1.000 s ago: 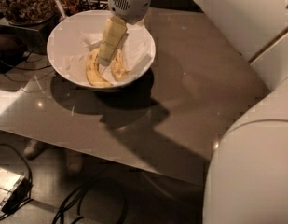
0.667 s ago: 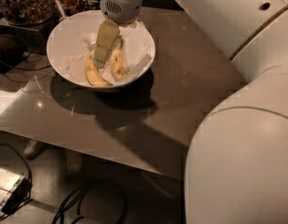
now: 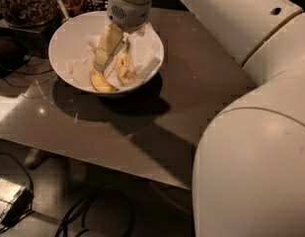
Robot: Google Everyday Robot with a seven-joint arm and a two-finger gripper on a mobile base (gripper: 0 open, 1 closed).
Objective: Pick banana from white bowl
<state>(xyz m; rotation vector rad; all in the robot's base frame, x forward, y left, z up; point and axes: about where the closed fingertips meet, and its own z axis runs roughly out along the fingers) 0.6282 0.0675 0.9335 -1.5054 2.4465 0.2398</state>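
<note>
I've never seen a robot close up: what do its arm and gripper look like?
The arm is thick, smooth, white, with a dark seam and a small round hole. The gripper, inside the white bowl, is pale cream under a grilled white wrist.

The gripper [image 3: 100,63], down in the white bowl [image 3: 68,38], hid the upper end of the brighter banana [image 3: 100,83]. The top edge cropped the jar [image 3: 23,4]

place: lab-like test room (could be a mock kitchen) | cues: grey worktop [image 3: 191,68], granola jar [image 3: 23,4], loose cables [image 3: 88,216] and box [image 3: 6,196] on floor | pincer [image 3: 100,63]: down inside white bowl [image 3: 60,38]
</note>
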